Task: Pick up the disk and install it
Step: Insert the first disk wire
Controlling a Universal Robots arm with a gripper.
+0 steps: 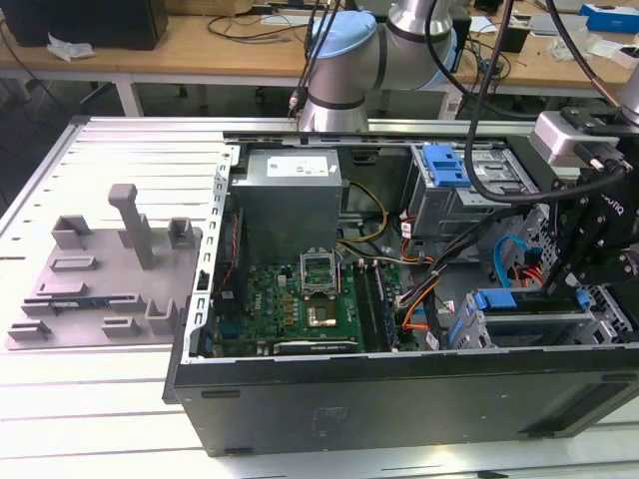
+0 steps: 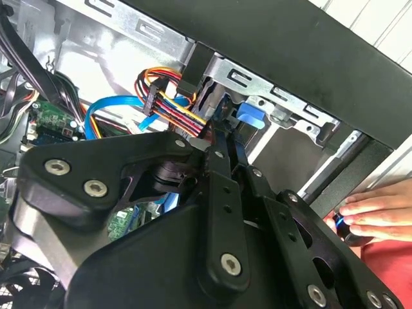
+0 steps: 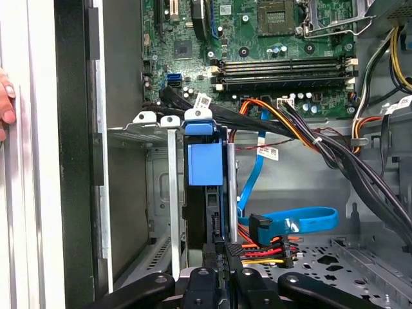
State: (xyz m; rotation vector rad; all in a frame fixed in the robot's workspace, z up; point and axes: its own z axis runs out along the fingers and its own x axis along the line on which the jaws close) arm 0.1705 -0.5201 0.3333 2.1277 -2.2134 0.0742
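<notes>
The disk (image 3: 205,164) stands on edge in a slot of the metal drive bay (image 3: 148,132), its blue carrier frame and blue end tab facing the first wrist camera. My gripper (image 3: 219,250) is shut on the disk's near edge, one black finger on each side. In the second wrist view the fingers (image 2: 217,161) run close together up to the blue tab of the disk (image 2: 250,116). In the exterior view my gripper (image 1: 567,284) reaches down into the case's corner at the view's right, beside the blue end of the disk (image 1: 496,299).
A blue data cable (image 3: 302,220) and red-orange power wires (image 3: 264,248) lie beside the bay. The motherboard (image 1: 300,299), a grey power supply (image 1: 290,195) and a blue latch cage (image 1: 444,165) sit inside the case. A person's hand (image 2: 380,212) is outside the case. A grey fixture plate (image 1: 100,269) lies left.
</notes>
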